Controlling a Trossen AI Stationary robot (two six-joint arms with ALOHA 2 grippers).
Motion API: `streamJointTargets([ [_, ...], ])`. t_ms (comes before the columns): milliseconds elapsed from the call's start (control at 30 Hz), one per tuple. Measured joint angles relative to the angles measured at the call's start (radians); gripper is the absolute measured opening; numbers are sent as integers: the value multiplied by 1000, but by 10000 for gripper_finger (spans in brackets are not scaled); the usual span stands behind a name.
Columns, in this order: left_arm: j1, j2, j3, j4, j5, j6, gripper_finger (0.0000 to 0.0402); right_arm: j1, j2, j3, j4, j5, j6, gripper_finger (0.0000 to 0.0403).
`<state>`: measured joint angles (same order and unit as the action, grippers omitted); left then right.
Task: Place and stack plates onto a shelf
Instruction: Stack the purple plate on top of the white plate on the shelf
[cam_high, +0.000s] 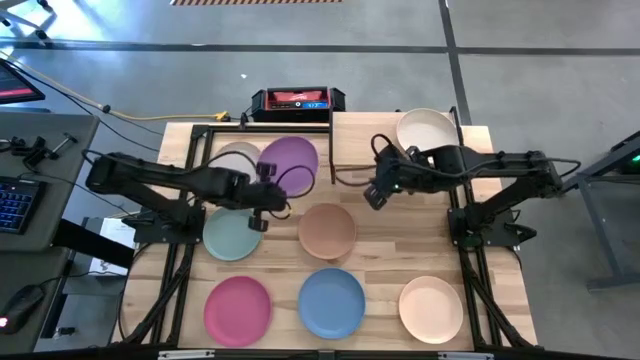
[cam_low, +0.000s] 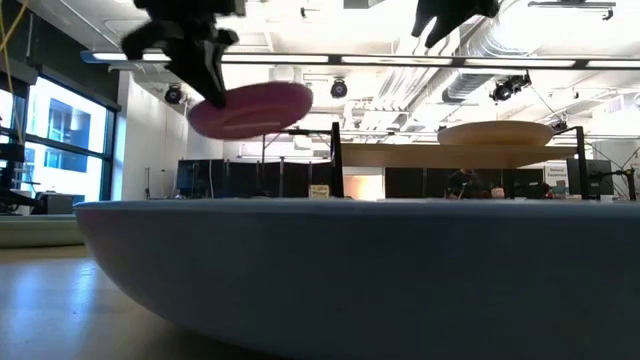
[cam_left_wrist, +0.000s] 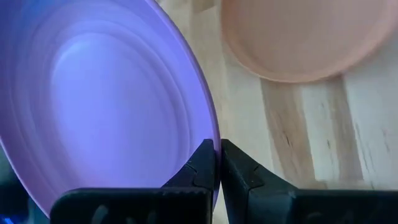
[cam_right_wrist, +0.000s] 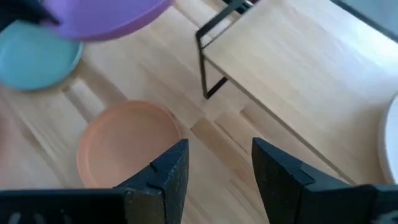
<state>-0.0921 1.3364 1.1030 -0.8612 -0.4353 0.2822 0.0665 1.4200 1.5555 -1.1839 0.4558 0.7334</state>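
High view: my left end effector (cam_high: 268, 193) is clamped on the purple plate's (cam_high: 291, 163) rim, holding it in the air near the counter's (cam_high: 380, 250) far edge; my right end effector (cam_high: 373, 196) hangs released beside the shelf (cam_high: 350, 150), above the terracotta plate (cam_high: 327, 230).

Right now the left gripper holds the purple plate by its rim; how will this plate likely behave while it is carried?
The purple plate keeps its round shape in the left gripper, so it is probably stiff. One thin edge pinch holds it clear of the table, so it seems light. Gripped only at the rim, with a smooth-looking surface, it may swing or slip.
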Motion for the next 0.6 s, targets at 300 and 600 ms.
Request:
streamJointTargets([
  [300, -57, -33, 0, -16, -57, 223, 1, -134, 0, 0, 135, -172, 72, 152],
  [600, -83, -33, 0, -4, -76, 434, 1, -231, 0, 0, 296, -307, 59, 152],
])
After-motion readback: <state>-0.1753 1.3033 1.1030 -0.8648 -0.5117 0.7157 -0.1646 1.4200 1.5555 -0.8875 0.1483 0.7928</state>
